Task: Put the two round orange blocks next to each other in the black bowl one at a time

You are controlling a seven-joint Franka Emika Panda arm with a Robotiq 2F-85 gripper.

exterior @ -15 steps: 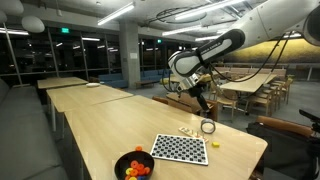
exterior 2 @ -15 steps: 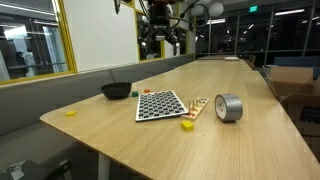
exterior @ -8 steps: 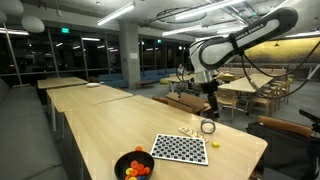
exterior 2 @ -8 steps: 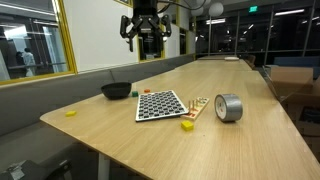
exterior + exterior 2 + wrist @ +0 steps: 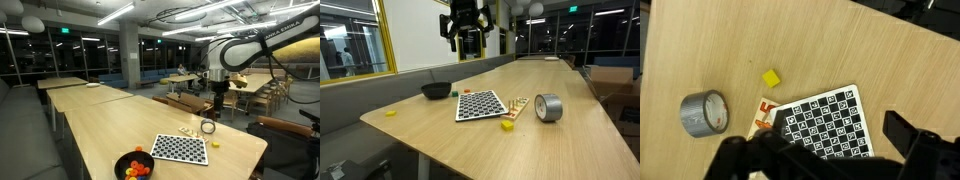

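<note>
On the left of the table [image 5: 440, 140] sits the black bowl [image 5: 436, 90]. In an exterior view, orange blocks [image 5: 137, 170] show inside it, too small for me to count. Next comes the checkerboard [image 5: 481, 104], lying flat near the bowl. Then there's the small yellow block [image 5: 507, 125], and the grey tape roll [image 5: 549, 107] on the right. My gripper [image 5: 467, 42] hangs high above the table, jaws spread, holding nothing.

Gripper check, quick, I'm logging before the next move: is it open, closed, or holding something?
Gripper: open, with nothing between its fingers in the wrist view.
</note>
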